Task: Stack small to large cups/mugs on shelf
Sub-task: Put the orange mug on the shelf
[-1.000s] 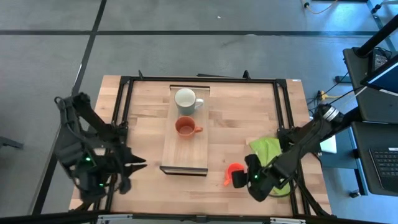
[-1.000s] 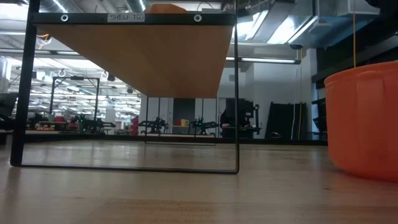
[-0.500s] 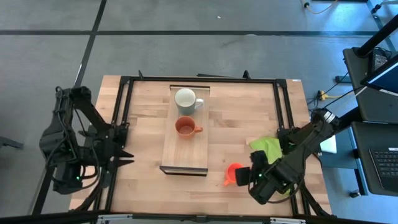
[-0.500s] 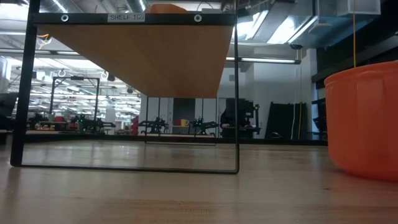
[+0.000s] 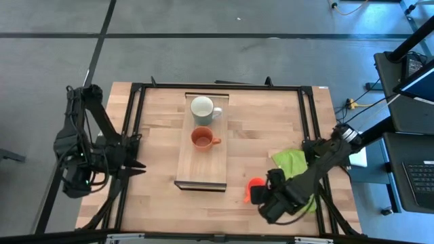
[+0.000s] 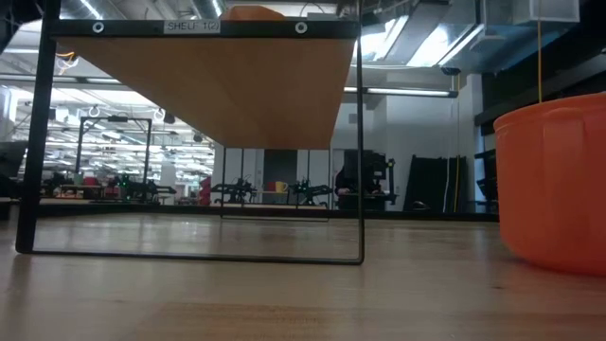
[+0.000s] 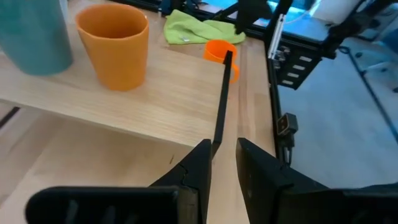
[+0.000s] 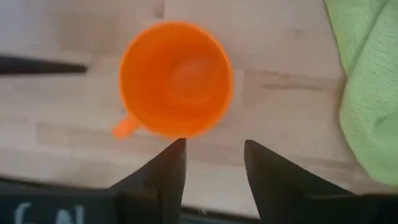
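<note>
Two dark jointed arms; left tool (image 7: 221, 165), right tool (image 8: 211, 165): black wedge-shaped fingers; white lettering on right wrist.

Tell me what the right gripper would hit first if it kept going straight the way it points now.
Most likely the bright orange-red mug. The right gripper is open, with the mug's rim just ahead of its fingertips and roughly centred on the left one. The green cloth lies off to one side. Depth is hard to judge.

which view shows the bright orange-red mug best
The right wrist view: the orange-red mug is whole in it, seen from above, rim, inside and handle clear. The high view shows it small beside the right gripper. The low view cuts it off at the edge; the left wrist view shows a far-off sliver.
</note>
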